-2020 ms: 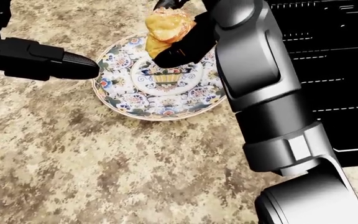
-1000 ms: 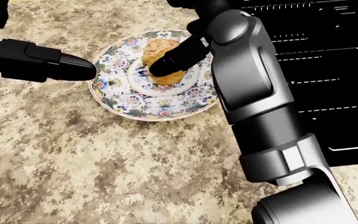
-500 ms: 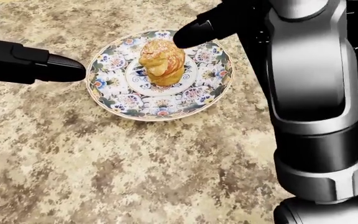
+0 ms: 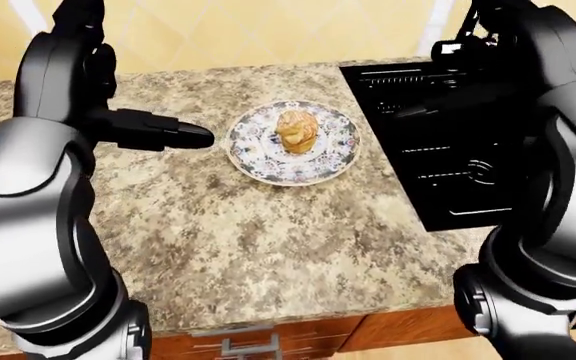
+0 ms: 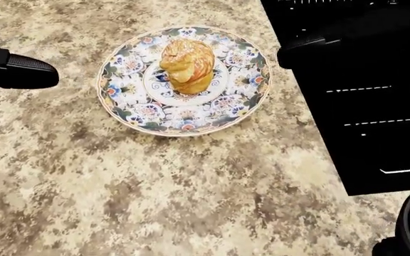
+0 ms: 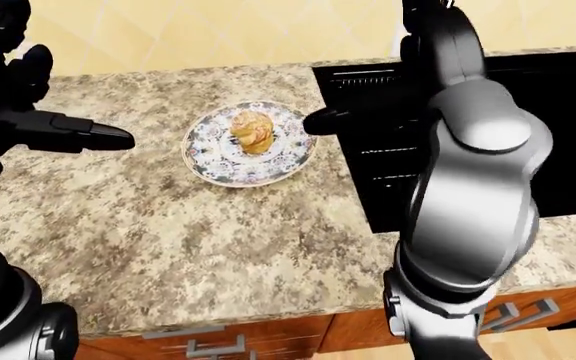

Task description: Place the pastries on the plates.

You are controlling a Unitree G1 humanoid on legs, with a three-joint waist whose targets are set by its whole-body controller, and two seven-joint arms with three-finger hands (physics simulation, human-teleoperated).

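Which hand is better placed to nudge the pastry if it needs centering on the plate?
Right, marginally. The right hand sits at the plate's right rim, beside the upright pastry. The left hand hangs farther off over the counter.

Right hand [image 6: 320, 121]: only one dark fingertip shows beside the plate [image 6: 208, 169]; remaining fingers merge with the black stove [image 6: 448, 191], so its finger spread can't be read. In the head view it is a flat black shape against the stove, outline lost. Left hand [image 4: 173, 135]: one finger visible, the others hidden behind the forearm; cut off by the left edge in the head view. Stove runs off the right edge, far corner unseen. Counter [image 5: 155, 202] far-left corner is covered by the left arm. Pastry [image 5: 185, 65] underside is hidden where it sits on the plate centre.
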